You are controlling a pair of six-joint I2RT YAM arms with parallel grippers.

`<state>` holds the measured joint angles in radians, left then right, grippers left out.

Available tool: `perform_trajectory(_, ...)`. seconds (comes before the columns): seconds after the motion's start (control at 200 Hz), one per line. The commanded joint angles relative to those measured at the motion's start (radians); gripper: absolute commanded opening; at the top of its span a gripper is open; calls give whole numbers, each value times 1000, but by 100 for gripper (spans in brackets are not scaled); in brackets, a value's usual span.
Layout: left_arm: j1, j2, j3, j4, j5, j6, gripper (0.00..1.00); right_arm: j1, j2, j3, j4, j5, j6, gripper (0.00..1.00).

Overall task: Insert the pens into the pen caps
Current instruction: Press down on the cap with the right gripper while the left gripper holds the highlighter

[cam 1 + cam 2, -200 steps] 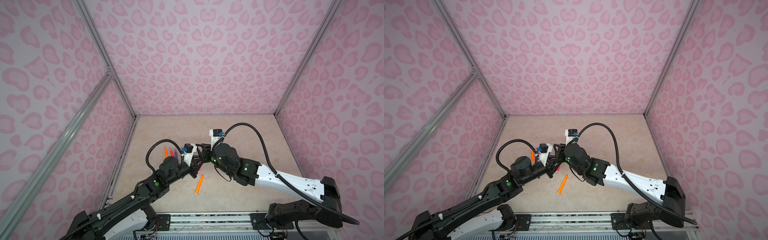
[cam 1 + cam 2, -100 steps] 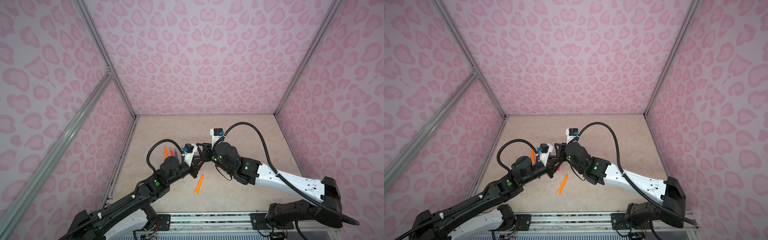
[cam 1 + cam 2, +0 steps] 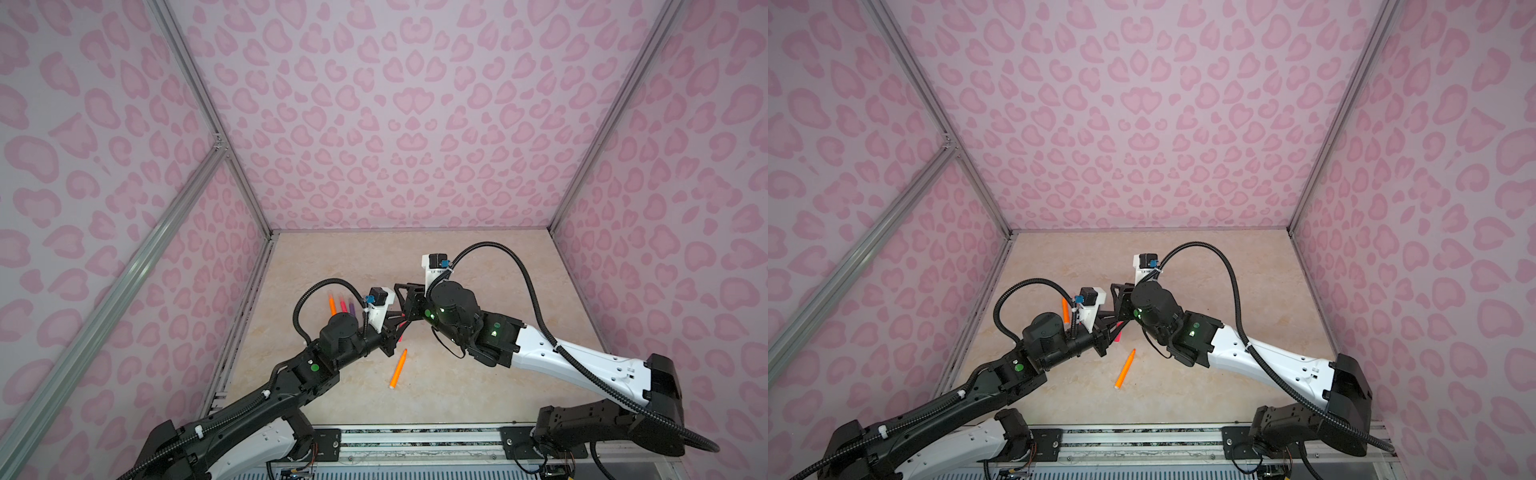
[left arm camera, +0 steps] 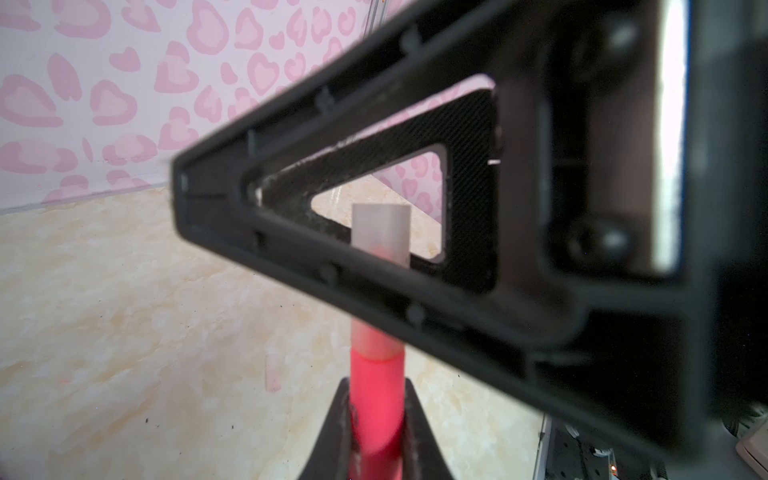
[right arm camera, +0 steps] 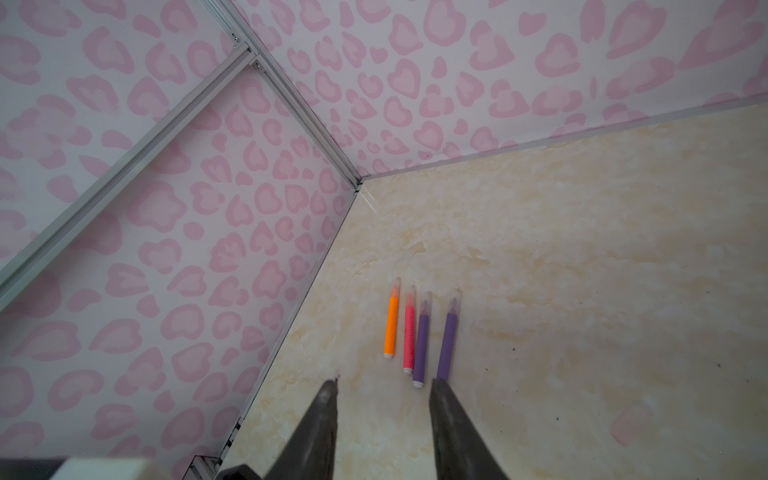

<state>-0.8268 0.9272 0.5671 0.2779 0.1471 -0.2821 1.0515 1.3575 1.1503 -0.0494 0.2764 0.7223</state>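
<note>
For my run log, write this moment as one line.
left fingers: shut on pink pen | cap: over its tip | right fingers: open

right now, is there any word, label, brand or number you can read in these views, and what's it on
No readable text anywhere.
Faint dark marks on the white mount of the right arm: too small to read.
The four capped pens show no print; the walls carry only heart patterns.

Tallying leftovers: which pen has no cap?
The orange pen lying alone toward the front, pointed tip bare; the row of four and the pink pen in the left tool wear caps.
</note>
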Motion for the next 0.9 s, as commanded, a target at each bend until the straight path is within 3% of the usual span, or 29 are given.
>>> perform_trajectory(0.0,0,-3,12,16,3,10,3,-1,9,8,5,-3,-4,35)
perform_trajectory(0.185,-2,-2,14,15,-1,11,3,-1,14,9,1,-8,-1,24)
perform_trajectory(0.445,-2,-8,6,11,-69,-18,3,5,13,-19,6,-28,11,0)
perform_trajectory(0.69,-1,-40,-18,31,-87,-35,3,5,-57,-169,169,-134,2,0)
perform_trajectory(0.895,6,-63,-44,88,-9,-33,4,-26,-120,-325,410,-326,71,0)
